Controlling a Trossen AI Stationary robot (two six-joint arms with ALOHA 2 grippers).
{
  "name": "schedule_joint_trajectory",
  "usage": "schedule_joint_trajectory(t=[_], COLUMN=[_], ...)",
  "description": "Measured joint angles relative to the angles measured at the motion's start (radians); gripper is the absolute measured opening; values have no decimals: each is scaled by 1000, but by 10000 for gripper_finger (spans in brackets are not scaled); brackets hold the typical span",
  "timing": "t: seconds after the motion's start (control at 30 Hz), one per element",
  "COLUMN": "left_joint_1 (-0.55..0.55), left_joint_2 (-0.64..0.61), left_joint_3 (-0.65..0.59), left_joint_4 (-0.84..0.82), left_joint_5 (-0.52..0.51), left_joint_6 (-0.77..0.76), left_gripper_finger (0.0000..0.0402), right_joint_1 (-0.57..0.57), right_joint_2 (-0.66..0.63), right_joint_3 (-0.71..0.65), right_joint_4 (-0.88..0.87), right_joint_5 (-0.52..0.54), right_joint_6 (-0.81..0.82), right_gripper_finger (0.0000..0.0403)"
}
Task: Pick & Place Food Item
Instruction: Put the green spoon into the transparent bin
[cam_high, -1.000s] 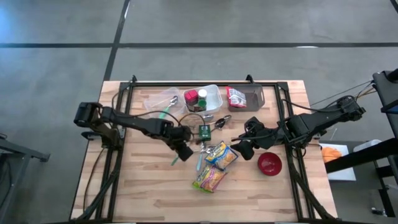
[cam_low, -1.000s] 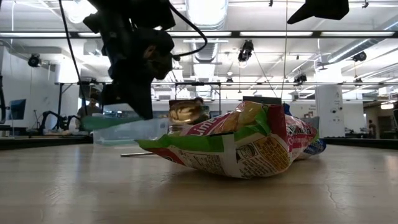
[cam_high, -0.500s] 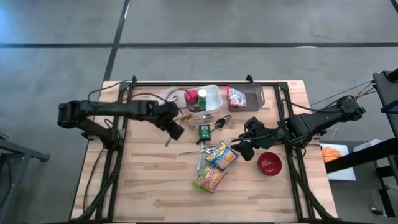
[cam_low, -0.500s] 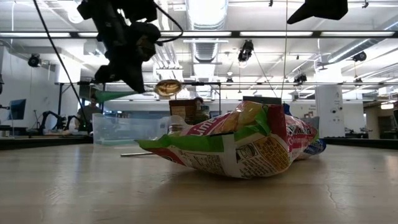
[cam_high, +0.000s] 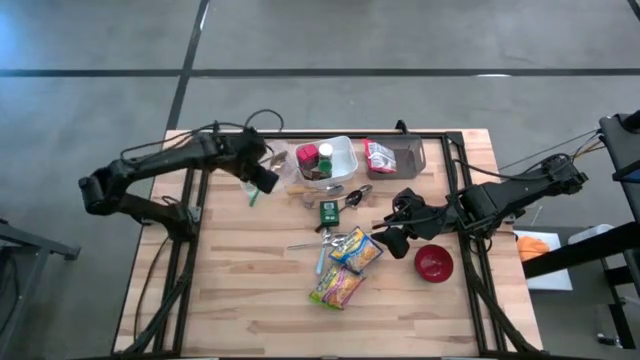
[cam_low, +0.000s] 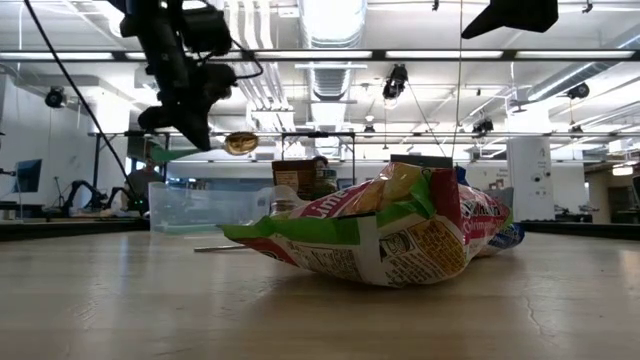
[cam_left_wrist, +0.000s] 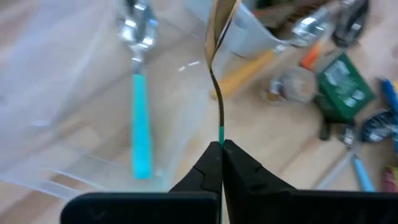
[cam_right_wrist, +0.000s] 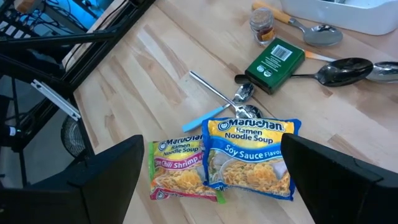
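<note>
Spoon (cam_high: 252, 194) with a green handle hangs clamped in the left gripper (cam_high: 262, 178), whose fingers are closed on that handle; in the high view it is above the clear tray (cam_high: 262, 160), beside the white bin (cam_high: 328, 158). The right gripper (cam_high: 392, 237) waits, fingers spread wide and empty, just beside the noodle packets (cam_high: 356, 250).

From the low view the spoon's bowl (cam_low: 239, 143) is lifted clear of the tabletop (cam_low: 300, 310), above the clear tray.

In the left wrist view a teal spoon (cam_left_wrist: 140, 118) already lies in the tray beyond the fingers.

The right wrist view shows both noodle packets (cam_right_wrist: 249, 158) ahead of its fingers.

I judge the carry is underway; next comes lowering into the tray and releasing.
</note>
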Motion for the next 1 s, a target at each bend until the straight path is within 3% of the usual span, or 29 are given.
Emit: schedule_joint_trajectory(t=[0.4,1.0], left_joint_1=[271,284], left_joint_2=[2,160], left_joint_3=[0,-1], left_joint_4=[18,96], left_joint_5=[2,27], left_joint_6=[239,321], left_gripper_finger=[0,0], right_joint_1=[0,0], right_joint_2=[0,0], right_joint_3=[0,0], right_joint_4=[0,0], right_joint_5=[-2,-2], right_joint_6=[-10,-24], right_gripper_finger=[373,373])
